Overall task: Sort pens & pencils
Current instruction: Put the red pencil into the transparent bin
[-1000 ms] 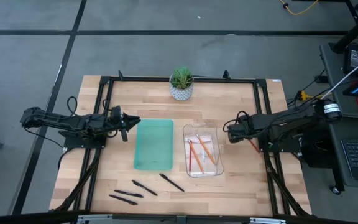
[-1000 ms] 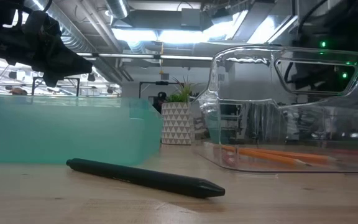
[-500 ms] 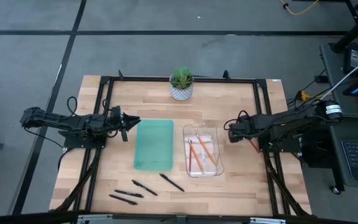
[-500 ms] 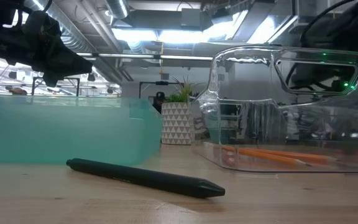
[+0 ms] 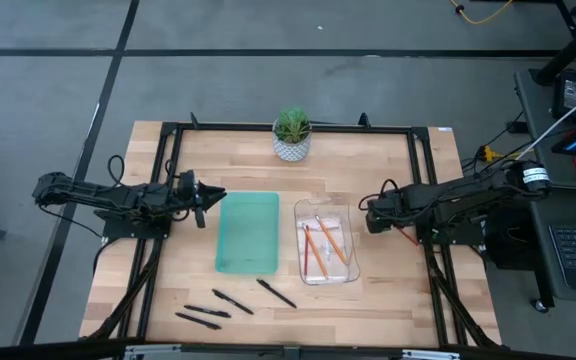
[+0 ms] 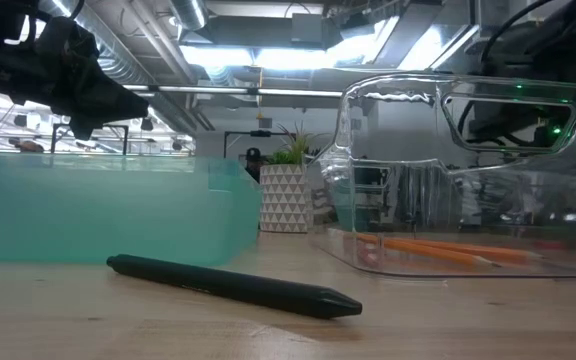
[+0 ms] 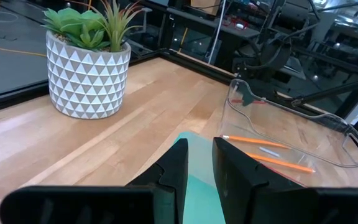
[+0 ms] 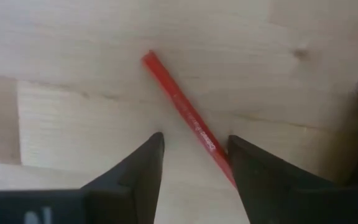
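Right tool [image 8: 191,163] straddles red pencil [image 8: 188,118] (bare wood around).

Grey floor [image 5: 58,90] crossed by dark lines surrounds the wooden table [image 5: 238,165]; ceiling ducts [image 6: 168,35] run overhead.

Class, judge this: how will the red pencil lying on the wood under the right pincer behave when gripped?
The red pencil looks thin and straight, so probably stiff and light. Lying flat on the table between the right pincer fingers, it may roll if nudged.
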